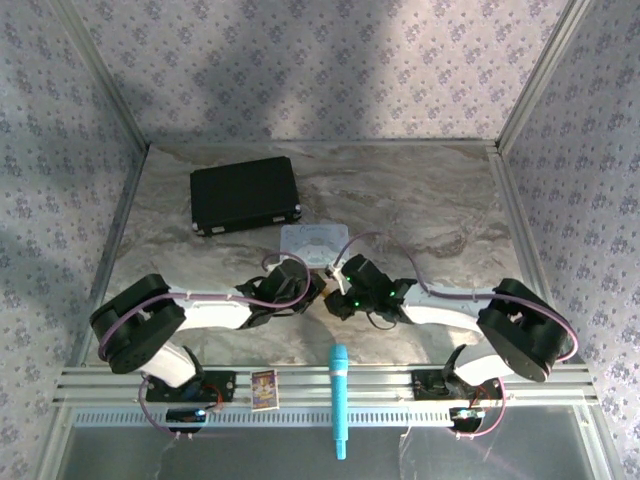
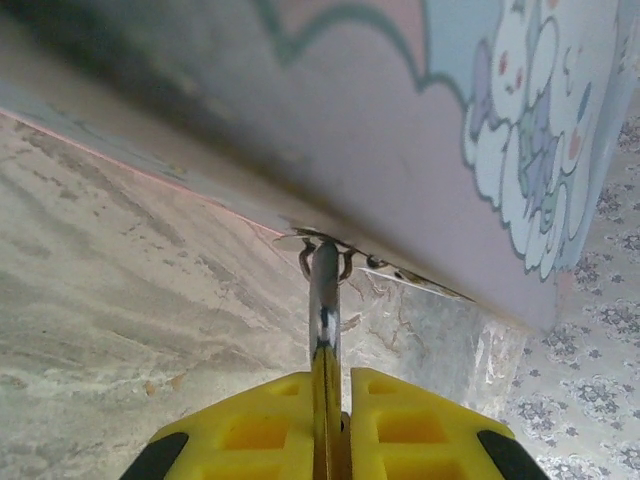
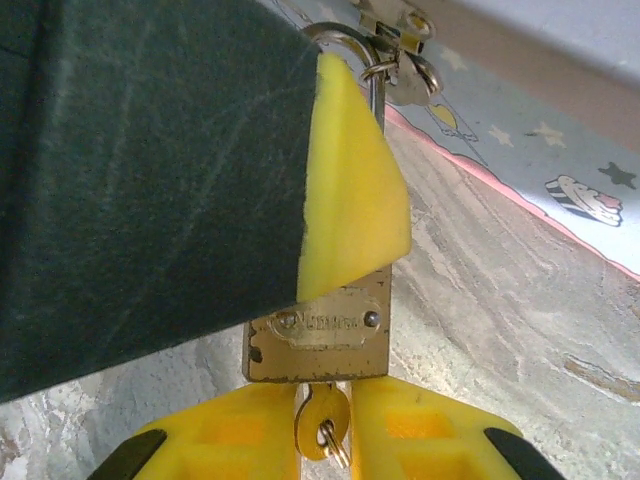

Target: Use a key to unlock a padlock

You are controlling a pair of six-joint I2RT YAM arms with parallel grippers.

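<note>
The brass padlock (image 3: 318, 335) hangs by its silvery shackle (image 3: 345, 40) from the hasp (image 3: 400, 45) of a pastel tin (image 3: 520, 150). My left gripper (image 2: 340, 385) is shut on the padlock (image 2: 326, 410), which shows edge-on between its yellow fingers (image 2: 250, 430). The shackle (image 2: 323, 290) runs up to the tin (image 2: 450, 120). The key (image 3: 322, 420) sticks into the padlock's underside, its bow pinched between the fingers of my right gripper (image 3: 323, 398). In the top view the left gripper (image 1: 316, 286) and the right gripper (image 1: 337, 290) meet just in front of the tin (image 1: 315, 243).
A black case (image 1: 245, 195) lies at the back left of the marble table (image 1: 430, 210). A teal marker-like stick (image 1: 340, 400) and a small card (image 1: 263, 388) rest on the front rail. Patterned walls close in the sides and the back.
</note>
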